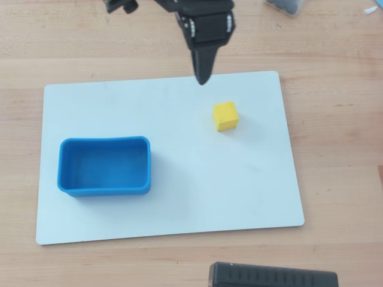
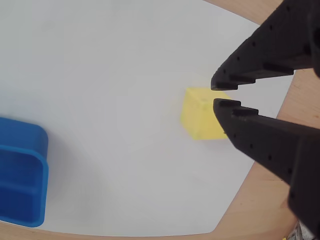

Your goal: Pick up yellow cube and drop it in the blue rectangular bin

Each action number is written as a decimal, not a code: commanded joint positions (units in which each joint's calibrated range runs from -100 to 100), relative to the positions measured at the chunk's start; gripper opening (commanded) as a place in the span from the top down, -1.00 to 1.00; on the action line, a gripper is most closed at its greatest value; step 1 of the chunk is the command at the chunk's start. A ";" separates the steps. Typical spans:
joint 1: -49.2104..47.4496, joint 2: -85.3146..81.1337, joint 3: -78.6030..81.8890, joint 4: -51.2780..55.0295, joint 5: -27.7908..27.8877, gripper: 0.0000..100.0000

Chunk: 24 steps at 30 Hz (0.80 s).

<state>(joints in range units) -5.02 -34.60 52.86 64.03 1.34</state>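
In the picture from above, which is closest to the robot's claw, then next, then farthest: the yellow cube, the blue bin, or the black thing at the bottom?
From the claw:
1. Yellow cube, just below and right.
2. Blue bin, lower left.
3. Black thing, bottom edge.

A light wooden table (image 1: 335, 179) with visible grain fills the overhead view; a white board (image 1: 209, 179) lies flat on its middle.
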 commanded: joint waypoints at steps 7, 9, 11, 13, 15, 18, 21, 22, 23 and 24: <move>-4.59 20.24 -27.31 6.66 -3.08 1.00; -5.19 23.68 -30.13 7.24 -3.32 1.00; -5.87 26.65 -32.77 8.23 -3.47 1.00; -6.30 29.16 -34.86 9.14 -3.57 1.00; -6.56 30.74 -35.49 9.47 -3.61 1.00; -6.56 31.58 -35.49 9.47 -3.61 1.00; -6.47 32.78 -35.49 9.88 -3.57 0.93; -6.47 32.88 -35.40 10.04 -3.57 0.84; -6.47 32.88 -35.40 10.13 -3.61 0.77; -6.30 32.88 -35.40 10.21 -3.61 0.74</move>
<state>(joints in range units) -10.89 -1.52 26.03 72.98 -1.59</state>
